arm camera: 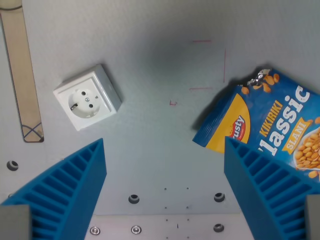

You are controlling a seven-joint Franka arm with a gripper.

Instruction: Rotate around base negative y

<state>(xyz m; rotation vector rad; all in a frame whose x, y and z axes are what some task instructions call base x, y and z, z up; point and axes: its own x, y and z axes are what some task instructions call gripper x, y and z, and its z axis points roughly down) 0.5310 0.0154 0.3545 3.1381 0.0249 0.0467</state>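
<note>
Looking straight down from the wrist cam here. The gripper point(165, 150) has two blue ribbed fingers point(65, 192) poking in from the bottom corners, both cut off by the frame edge, spread wide apart with nothing between them but bare table point(160, 90). One blue peanut bag point(267, 120) sits on the wrist view's right, running off the right edge so the lettering is only partly readable ("KIKIRIKI", "lassic", "SLANI"), and its lower part is hidden behind the right-hand finger; the top corner looks torn open. One white wall socket point(87, 97) lies on the left, turned at an angle, well apart from the bag and clear of the left-hand finger. One tan wooden strip point(22, 75) runs along the left edge, its top end cut off. Faint red pen marks point(210, 65) sit on the table above centre. Several screw holes point(134, 199) dot the bottom, I count about seven. Loads of open grey surface in the middle between socket and bag.
</note>
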